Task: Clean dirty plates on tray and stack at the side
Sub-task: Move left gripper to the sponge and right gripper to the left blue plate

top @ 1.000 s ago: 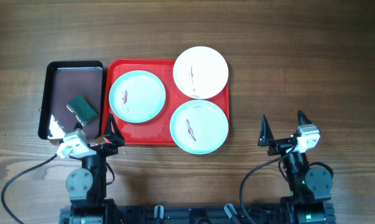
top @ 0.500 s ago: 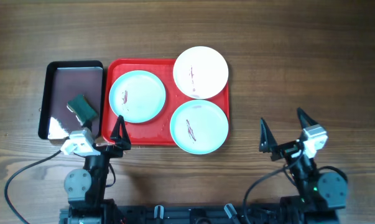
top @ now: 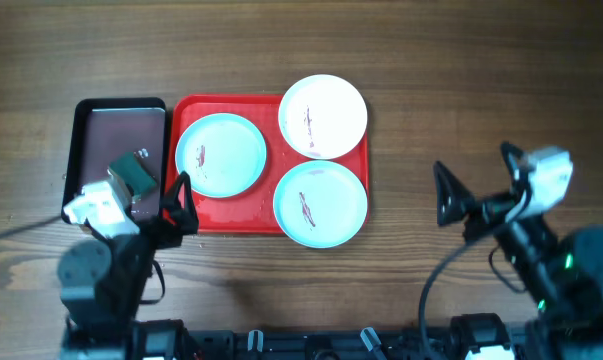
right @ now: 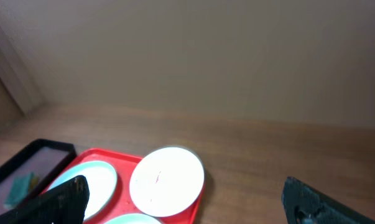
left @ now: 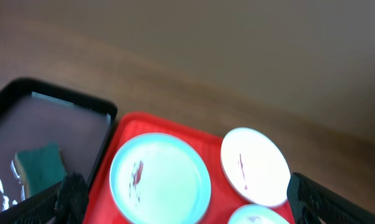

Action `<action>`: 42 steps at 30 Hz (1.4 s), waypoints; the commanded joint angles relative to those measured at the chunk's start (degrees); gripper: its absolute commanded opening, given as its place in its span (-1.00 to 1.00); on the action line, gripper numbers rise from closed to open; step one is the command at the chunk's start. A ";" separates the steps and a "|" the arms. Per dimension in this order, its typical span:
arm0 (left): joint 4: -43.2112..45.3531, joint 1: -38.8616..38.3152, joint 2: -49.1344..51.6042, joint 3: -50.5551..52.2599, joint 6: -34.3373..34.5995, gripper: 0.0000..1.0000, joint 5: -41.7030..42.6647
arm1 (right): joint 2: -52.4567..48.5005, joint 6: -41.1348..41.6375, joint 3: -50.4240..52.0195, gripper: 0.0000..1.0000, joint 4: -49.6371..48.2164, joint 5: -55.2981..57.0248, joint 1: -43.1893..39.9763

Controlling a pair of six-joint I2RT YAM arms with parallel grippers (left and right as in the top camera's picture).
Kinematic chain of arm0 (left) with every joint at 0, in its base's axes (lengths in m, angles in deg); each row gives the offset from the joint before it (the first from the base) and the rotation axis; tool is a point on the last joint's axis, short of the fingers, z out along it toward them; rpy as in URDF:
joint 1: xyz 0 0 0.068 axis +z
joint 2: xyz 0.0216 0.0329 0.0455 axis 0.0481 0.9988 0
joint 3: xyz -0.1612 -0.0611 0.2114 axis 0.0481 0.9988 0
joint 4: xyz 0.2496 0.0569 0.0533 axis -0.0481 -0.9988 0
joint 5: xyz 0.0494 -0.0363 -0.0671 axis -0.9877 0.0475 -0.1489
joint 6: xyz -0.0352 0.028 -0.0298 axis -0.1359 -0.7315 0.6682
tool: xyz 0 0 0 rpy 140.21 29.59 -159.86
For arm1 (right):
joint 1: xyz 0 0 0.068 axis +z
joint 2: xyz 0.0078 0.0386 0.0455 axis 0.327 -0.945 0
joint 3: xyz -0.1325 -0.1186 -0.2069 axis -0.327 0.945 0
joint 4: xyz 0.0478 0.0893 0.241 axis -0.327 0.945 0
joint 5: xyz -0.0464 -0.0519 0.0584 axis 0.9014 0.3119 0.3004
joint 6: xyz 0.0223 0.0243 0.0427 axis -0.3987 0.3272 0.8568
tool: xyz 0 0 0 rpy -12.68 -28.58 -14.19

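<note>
The red tray [top: 221, 215] holds three plates: a pale blue plate [top: 220, 154] at its left, a white plate [top: 323, 116] at its back right and a second pale blue plate [top: 320, 203] at its front right. All have small dark red smears. My left gripper [top: 146, 197] is open and empty, above the tray's front left corner. My right gripper [top: 478, 178] is open and empty over bare table, right of the tray. The left wrist view shows the tray [left: 175, 127], blue plate [left: 159, 180] and white plate [left: 254, 167]. The right wrist view shows the white plate [right: 166, 180].
A narrower black tray [top: 119, 125] lies just left of the red tray, with a green sponge [top: 133, 172] in it; the sponge also shows in the left wrist view [left: 41, 165]. Bare wooden table surrounds both trays.
Both arms have lifted off their rest pose. The left gripper moved up and slightly back toward the trays. The right gripper moved right and back. Both stay open.
</note>
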 commanded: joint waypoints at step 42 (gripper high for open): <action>-29.22 8.63 58.16 -40.30 10.58 1.00 -17.79 | -77.50 24.90 -37.05 0.56 5.53 6.38 27.63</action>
